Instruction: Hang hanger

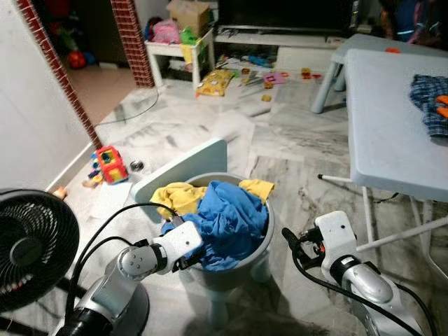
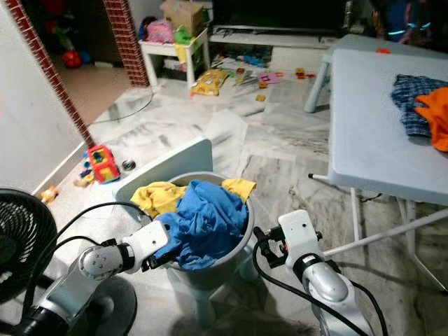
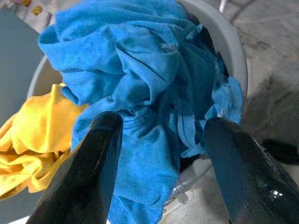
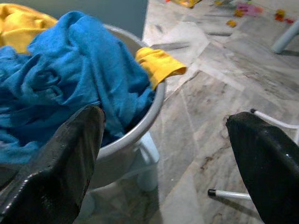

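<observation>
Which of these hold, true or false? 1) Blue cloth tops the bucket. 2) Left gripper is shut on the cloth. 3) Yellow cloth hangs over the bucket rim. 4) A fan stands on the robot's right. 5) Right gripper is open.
1) True: the blue cloth heaps over the bucket.
2) False: the left gripper is open at the cloth.
3) True: the yellow cloth drapes over the rim.
4) False: the fan stands on its left.
5) True: the right gripper is open beside the bucket.
</observation>
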`<state>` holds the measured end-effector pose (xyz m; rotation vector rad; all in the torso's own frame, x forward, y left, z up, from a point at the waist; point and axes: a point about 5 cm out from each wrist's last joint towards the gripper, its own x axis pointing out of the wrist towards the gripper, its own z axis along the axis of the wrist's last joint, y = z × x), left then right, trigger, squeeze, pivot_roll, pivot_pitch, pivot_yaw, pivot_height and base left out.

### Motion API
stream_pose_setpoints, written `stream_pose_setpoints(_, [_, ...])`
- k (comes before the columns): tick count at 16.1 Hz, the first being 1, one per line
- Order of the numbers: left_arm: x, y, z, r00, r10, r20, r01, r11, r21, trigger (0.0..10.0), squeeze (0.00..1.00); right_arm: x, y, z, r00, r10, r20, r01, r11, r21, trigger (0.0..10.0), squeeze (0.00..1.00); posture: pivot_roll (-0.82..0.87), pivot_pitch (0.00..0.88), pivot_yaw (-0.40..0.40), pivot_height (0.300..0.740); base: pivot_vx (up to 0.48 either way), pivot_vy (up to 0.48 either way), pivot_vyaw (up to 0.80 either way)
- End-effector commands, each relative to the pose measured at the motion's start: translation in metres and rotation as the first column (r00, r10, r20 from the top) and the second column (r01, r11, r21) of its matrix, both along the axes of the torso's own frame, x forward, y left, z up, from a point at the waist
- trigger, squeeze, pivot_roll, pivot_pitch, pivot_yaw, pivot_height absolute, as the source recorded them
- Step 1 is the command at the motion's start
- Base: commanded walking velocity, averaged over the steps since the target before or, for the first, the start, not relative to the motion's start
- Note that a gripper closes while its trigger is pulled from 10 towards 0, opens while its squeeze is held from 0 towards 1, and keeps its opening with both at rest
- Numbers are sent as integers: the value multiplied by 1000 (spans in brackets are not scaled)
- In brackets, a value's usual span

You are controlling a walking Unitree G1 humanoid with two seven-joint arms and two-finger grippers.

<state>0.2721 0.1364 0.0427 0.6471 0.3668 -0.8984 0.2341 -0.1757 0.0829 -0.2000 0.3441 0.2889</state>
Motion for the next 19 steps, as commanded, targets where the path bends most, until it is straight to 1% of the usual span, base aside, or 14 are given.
stream_pose_setpoints(1, [4,-1,0,999,-33,-2,33,999,26,10000,0,-2,3,4,1000,30,-6,-30,1000,4,10000,0,-257,120,31,740,0,0,0])
stream_pose_setpoints(2, [6,-2,1,998,-58,1,58,997,40,10000,0,-4,4,6,999,43,-13,-43,999,7,10000,0,-257,125,27,740,0,0,0])
stream_pose_setpoints(4, [13,-1,1,997,-77,9,76,995,57,10000,0,-8,2,8,999,43,-26,-43,999,12,10000,0,-260,134,17,740,0,0,0])
stream_pose_setpoints(7, [25,6,0,997,-53,54,48,995,91,10000,0,-22,4,7,997,56,-58,-56,998,15,10000,0,-279,150,9,740,0,0,0])
stream_pose_setpoints(8, [29,7,1,996,-61,70,53,993,105,10000,0,-26,3,8,996,57,-63,-56,998,11,10000,0,-295,158,11,740,0,0,0])
stream_pose_setpoints(10, [39,2,3,993,-68,94,56,990,127,10000,0,-31,-1,11,997,36,-71,-36,999,2,10000,0,-307,174,19,740,0,0,0])
stream_pose_setpoints(11, [40,0,3,993,-72,93,59,989,132,10000,0,-32,-1,13,997,31,-69,-31,1000,1,10000,0,-311,179,24,740,0,0,0])
stream_pose_setpoints(12, [42,-3,2,989,-97,107,80,984,157,10000,0,-35,-2,16,998,16,-66,-16,1000,2,10000,0,-320,198,35,740,0,0,0])
stream_pose_setpoints(13, [43,-4,2,988,-105,112,86,984,159,10000,0,-37,-2,16,998,12,-67,-12,1000,2,10000,0,-320,198,35,740,0,0,0])
stream_pose_setpoints(14, [43,-5,0,984,-132,117,109,977,184,10000,0,-42,-2,17,998,1,-70,0,1000,5,10000,0,-322,217,47,740,0,0,0])
stream_pose_setpoints(17, [40,-5,-4,982,-162,98,141,971,194,10000,0,-49,-1,15,996,-14,-83,15,1000,8,10000,0,-318,238,59,740,0,0,0])
stream_pose_setpoints(19, [45,-1,-4,973,-174,149,127,952,278,10000,0,-50,1,16,996,-17,-87,18,1000,10,10000,0,-323,246,65,740,0,0,0])
